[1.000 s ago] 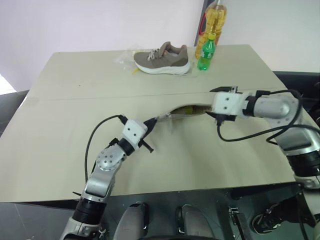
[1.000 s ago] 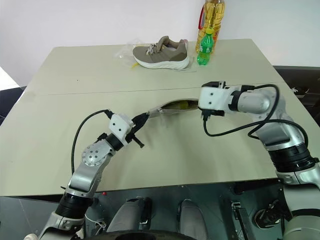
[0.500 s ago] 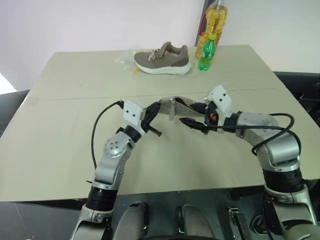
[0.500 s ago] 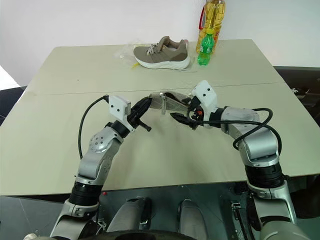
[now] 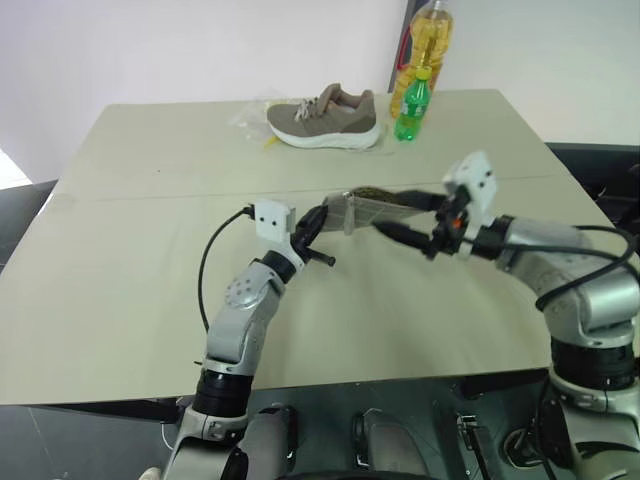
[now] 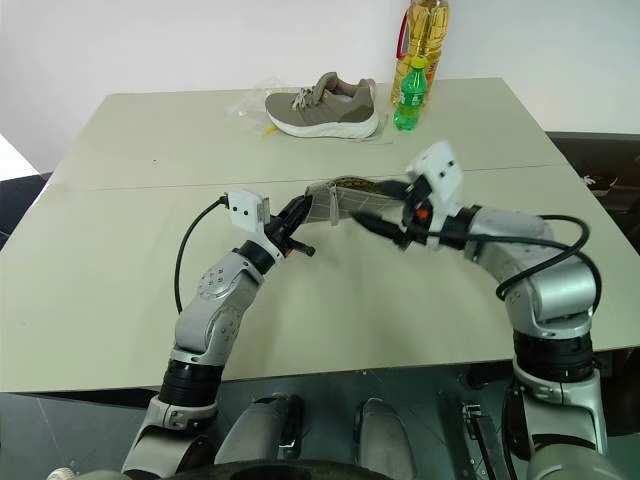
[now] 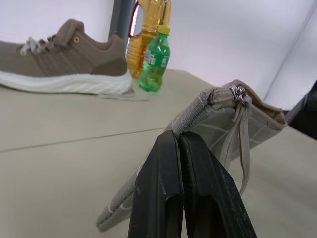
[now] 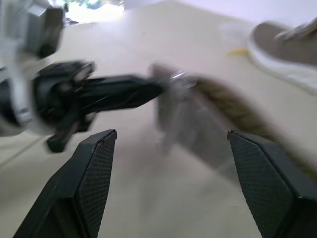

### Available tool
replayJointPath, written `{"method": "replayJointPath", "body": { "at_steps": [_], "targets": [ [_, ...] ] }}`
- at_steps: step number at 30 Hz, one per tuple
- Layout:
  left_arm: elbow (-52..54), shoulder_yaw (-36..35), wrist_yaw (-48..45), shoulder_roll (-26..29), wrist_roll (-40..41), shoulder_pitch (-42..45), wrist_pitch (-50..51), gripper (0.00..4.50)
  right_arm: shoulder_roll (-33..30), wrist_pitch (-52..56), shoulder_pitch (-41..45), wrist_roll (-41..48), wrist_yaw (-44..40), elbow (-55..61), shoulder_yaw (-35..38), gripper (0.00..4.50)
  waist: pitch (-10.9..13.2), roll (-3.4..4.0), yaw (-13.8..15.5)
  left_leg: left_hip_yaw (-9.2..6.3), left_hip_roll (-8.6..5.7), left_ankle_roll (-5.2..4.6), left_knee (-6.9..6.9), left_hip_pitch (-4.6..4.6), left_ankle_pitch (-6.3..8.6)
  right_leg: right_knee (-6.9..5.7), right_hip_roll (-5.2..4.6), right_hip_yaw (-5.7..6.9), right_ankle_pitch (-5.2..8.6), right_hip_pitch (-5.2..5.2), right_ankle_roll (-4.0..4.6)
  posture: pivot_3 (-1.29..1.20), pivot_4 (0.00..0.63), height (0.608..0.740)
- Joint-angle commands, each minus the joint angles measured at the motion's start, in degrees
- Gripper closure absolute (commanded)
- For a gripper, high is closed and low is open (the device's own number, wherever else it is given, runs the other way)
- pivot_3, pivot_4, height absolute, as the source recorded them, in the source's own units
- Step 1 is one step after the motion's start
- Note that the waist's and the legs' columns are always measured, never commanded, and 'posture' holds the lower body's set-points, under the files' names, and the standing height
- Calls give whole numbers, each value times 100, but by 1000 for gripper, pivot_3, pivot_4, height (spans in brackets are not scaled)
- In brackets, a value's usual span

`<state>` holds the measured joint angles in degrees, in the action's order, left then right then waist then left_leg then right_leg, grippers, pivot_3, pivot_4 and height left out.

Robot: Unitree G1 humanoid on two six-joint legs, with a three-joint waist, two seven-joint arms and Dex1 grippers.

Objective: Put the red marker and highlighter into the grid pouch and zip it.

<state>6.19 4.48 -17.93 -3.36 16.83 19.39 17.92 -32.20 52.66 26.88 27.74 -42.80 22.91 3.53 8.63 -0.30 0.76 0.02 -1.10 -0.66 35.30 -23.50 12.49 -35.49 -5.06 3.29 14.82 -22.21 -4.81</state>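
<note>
1. Left eye view: the grid pouch hangs in the air above the middle of the table, between the two arms. Its long side runs across the table from left to right, close to level, with the opening edge on top.
2. Same view: the left gripper has its fingers pressed together on the pouch's left end. The right gripper sits at the pouch's right end with its fingers spread apart, one above and one below; whether they touch the fabric I cannot tell.
3. Right eye view: at the far edge lie a brown shoe on clear plastic wrap, a green bottle and a tall oil bottle. Their labels are too small to read.
4. Left wrist view: the two black fingers are clamped on the pouch's corner. The metal zip slider sits at the upper corner, and its cord tab hangs straight down.
5. Right wrist view: its fingers stand wide apart, with the blurred pouch ahead between them and the left gripper holding its far end.
</note>
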Motion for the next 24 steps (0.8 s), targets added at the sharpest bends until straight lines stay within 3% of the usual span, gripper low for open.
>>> {"method": "replayJointPath", "body": {
  "at_steps": [1,7,8,10,15,20,24],
  "targets": [
    [301,51,-65,-93,208,108,41,4500,229,-16,94,-188,496,-17,-285,802,0,0,4,0,0,0,1,0,0,-2,0,0,0,0,0,0,150,731],
    [422,114,-88,-102,249,53,102,4500,689,61,287,-229,1022,-332,-443,802,0,0,8,-1,-2,0,2,0,0,-2,4,0,0,0,1,0,150,731],
    [440,121,-87,-98,244,42,106,4500,777,96,325,-214,1111,-400,-427,1026,0,0,6,-1,-2,0,2,0,0,-2,5,0,0,0,1,0,150,731],
    [452,104,-83,-90,245,36,101,4500,827,85,360,-263,1202,-506,-452,1669,0,0,10,-1,-2,0,2,0,0,-3,5,0,0,-1,1,0,150,731],
    [458,77,-68,-73,236,27,71,4500,871,155,426,-192,1336,-642,-304,4300,0,0,10,-1,-3,0,1,0,0,-1,5,0,0,0,1,0,150,731],
    [441,0,-50,45,134,10,-65,4500,604,104,497,-218,1266,-682,-199,4459,0,0,5,-1,-2,0,-1,0,0,-2,6,0,0,-2,1,0,150,731],
    [433,-242,-84,411,85,-94,-214,4500,-142,-135,641,-450,1071,-1029,38,4459,0,0,9,-1,-4,0,0,0,0,-1,6,0,1,-1,1,0,150,731]
  ]
}}
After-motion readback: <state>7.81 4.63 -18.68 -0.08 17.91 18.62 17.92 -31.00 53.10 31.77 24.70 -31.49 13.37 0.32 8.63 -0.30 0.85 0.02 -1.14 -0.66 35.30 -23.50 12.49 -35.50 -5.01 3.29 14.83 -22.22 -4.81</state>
